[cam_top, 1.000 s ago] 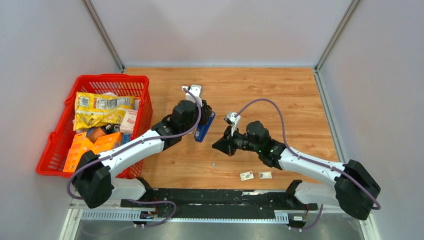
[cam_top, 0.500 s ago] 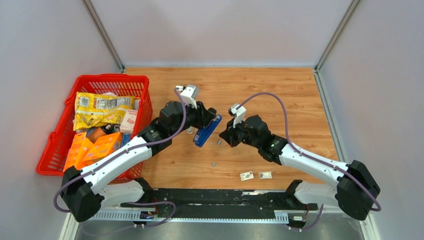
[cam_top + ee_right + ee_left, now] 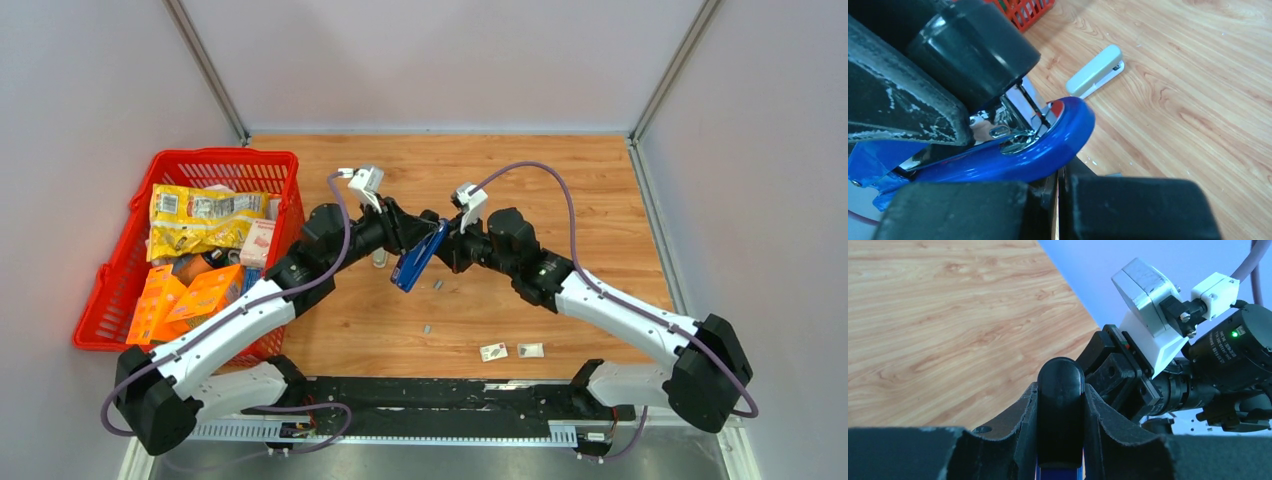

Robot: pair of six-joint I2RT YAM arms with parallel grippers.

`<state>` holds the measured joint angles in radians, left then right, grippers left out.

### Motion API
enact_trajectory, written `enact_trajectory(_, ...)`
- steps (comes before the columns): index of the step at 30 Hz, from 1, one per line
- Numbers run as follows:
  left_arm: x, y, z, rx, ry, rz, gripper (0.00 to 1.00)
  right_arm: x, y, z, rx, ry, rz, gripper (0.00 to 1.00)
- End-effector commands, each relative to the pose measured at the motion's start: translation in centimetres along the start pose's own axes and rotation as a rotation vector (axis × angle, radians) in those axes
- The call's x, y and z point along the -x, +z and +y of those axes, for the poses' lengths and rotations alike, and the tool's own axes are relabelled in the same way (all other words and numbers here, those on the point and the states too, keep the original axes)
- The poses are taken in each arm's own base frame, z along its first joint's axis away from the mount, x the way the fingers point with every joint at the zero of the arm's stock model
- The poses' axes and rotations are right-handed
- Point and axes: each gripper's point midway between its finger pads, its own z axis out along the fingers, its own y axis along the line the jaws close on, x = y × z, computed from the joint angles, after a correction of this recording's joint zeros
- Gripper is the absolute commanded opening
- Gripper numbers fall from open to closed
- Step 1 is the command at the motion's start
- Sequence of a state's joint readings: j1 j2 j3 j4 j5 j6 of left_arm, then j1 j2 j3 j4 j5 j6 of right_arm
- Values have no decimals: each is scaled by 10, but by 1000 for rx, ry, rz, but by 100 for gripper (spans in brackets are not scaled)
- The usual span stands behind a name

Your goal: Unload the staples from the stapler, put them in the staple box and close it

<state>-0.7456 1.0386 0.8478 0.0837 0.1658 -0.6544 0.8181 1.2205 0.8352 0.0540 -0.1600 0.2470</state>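
The blue stapler [image 3: 412,264] hangs tilted above the table, held by my left gripper [image 3: 420,242], which is shut on it. In the left wrist view its black top [image 3: 1060,410] sits between my fingers [image 3: 1018,435]. My right gripper [image 3: 448,246] is at the stapler's upper end, with its jaws shut. In the right wrist view the gripper [image 3: 1059,200] lies just under the blue stapler's base [image 3: 1023,157], and the chrome inside [image 3: 1018,120] is exposed. Two short grey staples [image 3: 437,285] [image 3: 427,327] lie on the table below.
A white stapler [image 3: 1095,70] lies on the table by the left arm, also in the top view [image 3: 380,260]. A red basket [image 3: 110,270] full of packets stands at the left. Two small white printed packets [image 3: 492,351] [image 3: 530,350] lie near the front edge.
My left arm raised the blue stapler and tilted it up. My right gripper moved up and forward to meet the stapler's upper end. A staple now lies below it.
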Motion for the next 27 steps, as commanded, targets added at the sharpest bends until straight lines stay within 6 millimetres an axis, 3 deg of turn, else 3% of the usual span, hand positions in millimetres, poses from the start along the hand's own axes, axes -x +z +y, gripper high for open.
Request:
enact_trajectory(1,-14,11,-27,-162,-58,52,0,65,0,30,113,-65,-133,0)
enact_trajectory(4,-18,18,-31,-191,-62,75,0,67,1,35,131,-79,-121,0)
enact_trajectory(8,-13,21,-24,-152,-19,54,0,64,-5,25,80,-106,-117,0)
enact_trajectory(15,3,30,-5,-28,127,54,0,44,-31,-19,-134,-101,-57,0)
enact_trajectory(19,14,39,11,65,211,42,0,34,-50,-42,-261,-68,-32,0)
enact_trajectory(22,15,52,35,159,261,42,0,25,-61,-52,-329,-51,0,0)
enact_trajectory(27,20,72,64,246,311,29,0,18,-71,-52,-340,-27,8,0)
